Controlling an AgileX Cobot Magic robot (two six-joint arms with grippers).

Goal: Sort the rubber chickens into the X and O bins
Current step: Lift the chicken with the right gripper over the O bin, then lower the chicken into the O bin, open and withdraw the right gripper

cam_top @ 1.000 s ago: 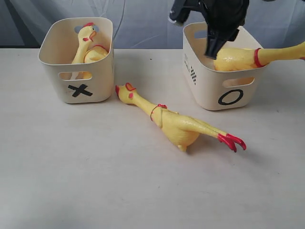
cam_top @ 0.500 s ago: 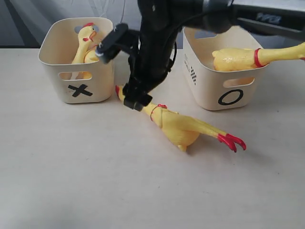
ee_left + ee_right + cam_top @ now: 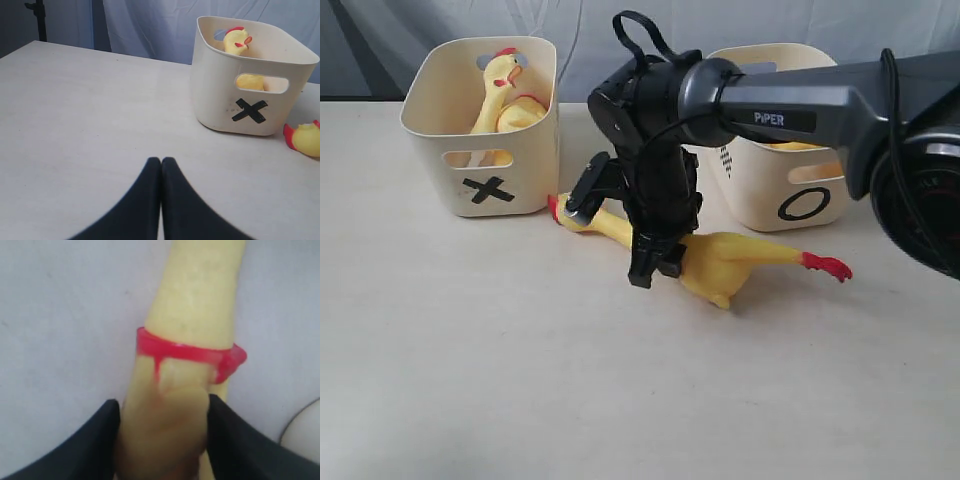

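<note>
The right arm (image 3: 790, 100) reaches in from the right edge of the exterior view and bends down at centre frame, wrist pointing at the table (image 3: 520, 380). The right gripper (image 3: 653, 258) is about half open and closing around the rubber chicken (image 3: 730, 262), which lies on the table between the X bin (image 3: 525, 135) at upper left and the O bin (image 3: 760, 195) at upper right, head toward the X bin. The right wrist view shows the grip closing: the fingers (image 3: 95, 440) are on either side of the yellow body just beside the red neck ring (image 3: 185, 352). The left wrist view shows the left gripper (image 3: 161, 161) with its fingers pressed together, empty, above bare table. A second chicken (image 3: 500, 78) stands in the X bin.
</note>
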